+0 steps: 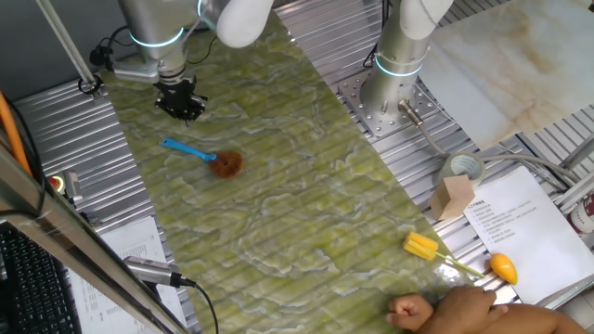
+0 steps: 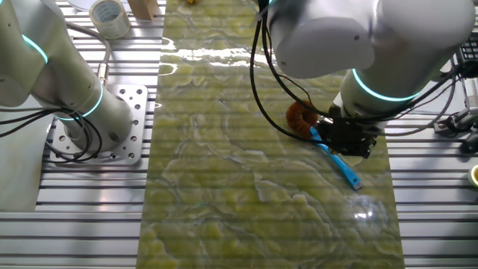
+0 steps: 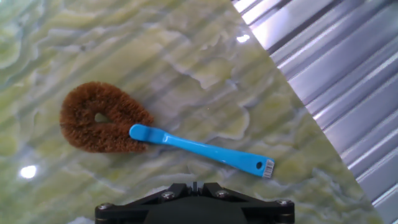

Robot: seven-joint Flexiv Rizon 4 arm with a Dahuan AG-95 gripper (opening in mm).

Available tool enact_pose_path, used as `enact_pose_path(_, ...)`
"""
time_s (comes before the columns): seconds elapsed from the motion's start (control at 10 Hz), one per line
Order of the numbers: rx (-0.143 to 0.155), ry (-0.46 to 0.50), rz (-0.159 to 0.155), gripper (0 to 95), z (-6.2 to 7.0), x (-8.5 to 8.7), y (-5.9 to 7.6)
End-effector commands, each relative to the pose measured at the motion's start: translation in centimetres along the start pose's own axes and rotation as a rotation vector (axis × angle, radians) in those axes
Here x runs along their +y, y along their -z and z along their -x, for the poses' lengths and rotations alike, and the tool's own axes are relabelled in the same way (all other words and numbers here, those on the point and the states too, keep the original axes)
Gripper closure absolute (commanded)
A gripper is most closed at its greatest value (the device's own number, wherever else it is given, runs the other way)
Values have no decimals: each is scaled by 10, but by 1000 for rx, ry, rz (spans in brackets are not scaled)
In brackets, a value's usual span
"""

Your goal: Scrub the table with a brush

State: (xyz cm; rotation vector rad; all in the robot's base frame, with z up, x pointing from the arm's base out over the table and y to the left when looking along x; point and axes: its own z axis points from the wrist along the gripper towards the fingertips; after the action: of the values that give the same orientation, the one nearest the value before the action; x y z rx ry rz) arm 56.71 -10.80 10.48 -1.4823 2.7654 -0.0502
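The brush (image 1: 202, 156) lies flat on the green-yellow marbled table (image 1: 306, 204), its blue handle pointing far left and its brown bristle head (image 1: 226, 164) toward the middle. My gripper (image 1: 182, 111) hangs above the table just beyond the handle end, shut and holding nothing. From the other fixed view the brush (image 2: 337, 161) lies partly under my gripper (image 2: 351, 143). The hand view looks down on the whole brush (image 3: 186, 146) on the table (image 3: 186, 56), just ahead of my gripper (image 3: 194, 185), apart from it.
A yellow-headed tool with a separate orange-yellow fruit by its handle end (image 1: 459, 257) lies at the near right edge beside a person's hand (image 1: 445, 311). A second arm's base (image 1: 394, 83), a tape roll (image 1: 461, 168), a wooden block (image 1: 453, 197) and papers (image 1: 520, 218) stand right of the table.
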Motion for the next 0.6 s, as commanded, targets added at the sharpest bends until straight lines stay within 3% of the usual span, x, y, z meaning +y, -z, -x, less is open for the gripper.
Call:
enact_pose_path(0.1,1,-12,-10,950,-1,0,1)
enact_pose_path(0.3,-1,-4,-10,950,-1,0,1)
enact_pose_path(0.5,22,9,-35,950,-1,0,1)
enact_pose_path(0.6,12,26,-28,950,-1,0,1)
